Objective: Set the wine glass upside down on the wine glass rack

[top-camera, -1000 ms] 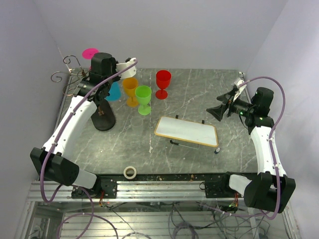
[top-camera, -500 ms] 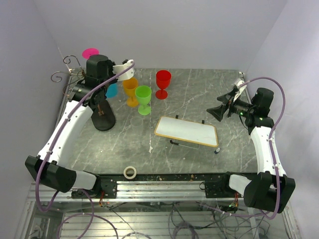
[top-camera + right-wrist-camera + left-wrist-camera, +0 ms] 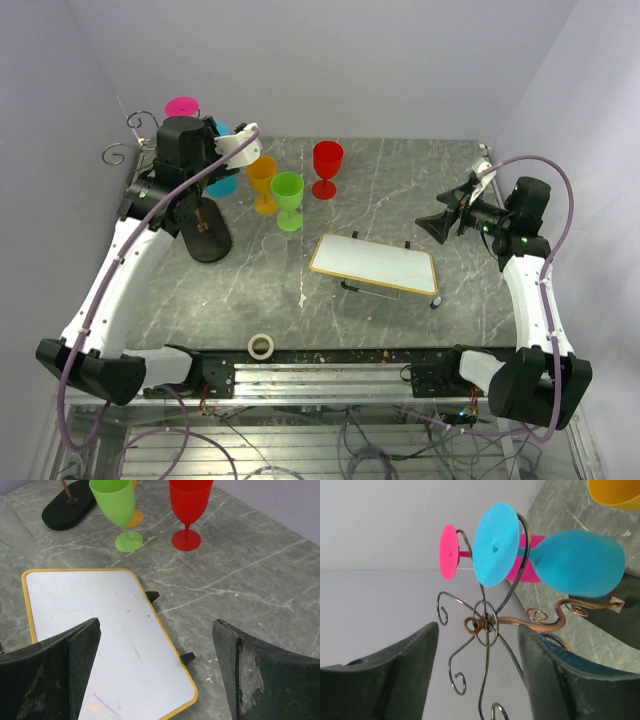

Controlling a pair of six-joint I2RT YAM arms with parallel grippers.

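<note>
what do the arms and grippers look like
The left arm and right arm have white links, black joints and a looping purple cable. The left gripper and right gripper have broad, dark, tapering fingers.

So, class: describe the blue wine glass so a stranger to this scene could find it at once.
Look to the far left corner of the grey table, where a wire rack rises from a black oval base. Two glasses hang there, foot up; beside the pink glass, the blue wine glass is the only blue one.
</note>
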